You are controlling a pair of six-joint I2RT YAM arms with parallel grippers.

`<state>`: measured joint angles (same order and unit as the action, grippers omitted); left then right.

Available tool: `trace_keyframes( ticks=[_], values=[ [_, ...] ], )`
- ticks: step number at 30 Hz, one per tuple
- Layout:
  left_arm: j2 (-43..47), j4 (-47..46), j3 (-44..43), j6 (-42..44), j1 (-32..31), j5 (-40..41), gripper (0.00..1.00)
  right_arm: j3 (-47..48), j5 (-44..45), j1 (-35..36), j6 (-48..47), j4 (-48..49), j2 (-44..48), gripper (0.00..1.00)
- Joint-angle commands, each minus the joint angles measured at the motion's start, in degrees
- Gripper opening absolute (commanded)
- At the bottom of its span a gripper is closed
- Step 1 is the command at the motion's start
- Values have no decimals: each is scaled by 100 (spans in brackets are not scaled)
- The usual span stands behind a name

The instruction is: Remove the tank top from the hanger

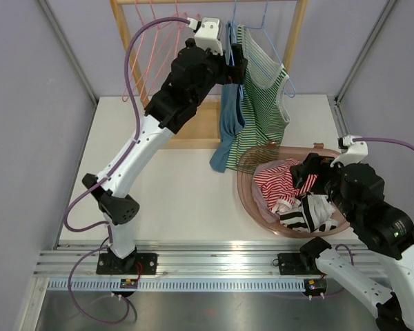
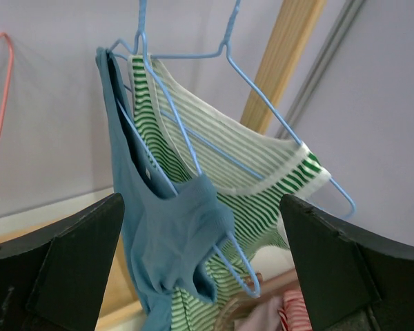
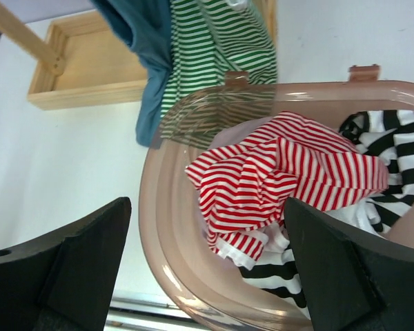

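In the translucent pinkish basket (image 1: 243, 186) on the white surface (image 1: 165, 200): a crumpled red-and-white striped garment (image 1: 274, 181) uppermost on the left, a black-and-white striped garment (image 1: 305, 215) beside it toward the near rim, and something pale between them, possibly a third piece.

Behind the basket, on the wooden rack (image 1: 295, 31): the blue tank top (image 1: 229, 116) draped on a blue wire hanger (image 2: 142, 27), bunched low along one hanger arm and touching a green-striped tank top (image 1: 262, 103) on a second blue hanger (image 2: 283, 121).

Left gripper (image 1: 236, 65) raised just beside the blue tank top, jaws spread wide and empty. Right gripper (image 1: 310, 169) over the basket, jaws likewise wide apart above the red-striped cloth, gripping none of it.
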<state>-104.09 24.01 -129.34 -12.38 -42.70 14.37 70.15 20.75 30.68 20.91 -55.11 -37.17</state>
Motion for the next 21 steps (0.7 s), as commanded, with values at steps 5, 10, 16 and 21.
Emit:
trace_keyframes(
  ticks=[5,10,16,21],
  values=[
    [-928,-1319,-829,684,16,628,99,-528,-1300,-27,-34,791,201,99],
    [-1595,-1592,-1497,606,235,497,91,-792,-1908,-27,177,993,166,100],
    [-1913,-1777,-1638,263,534,224,64,-977,-2197,-27,238,1064,271,100],
    [-1904,-1751,-1647,78,745,-136,38,-1030,-2251,-18,160,1099,394,99]
  ],
)
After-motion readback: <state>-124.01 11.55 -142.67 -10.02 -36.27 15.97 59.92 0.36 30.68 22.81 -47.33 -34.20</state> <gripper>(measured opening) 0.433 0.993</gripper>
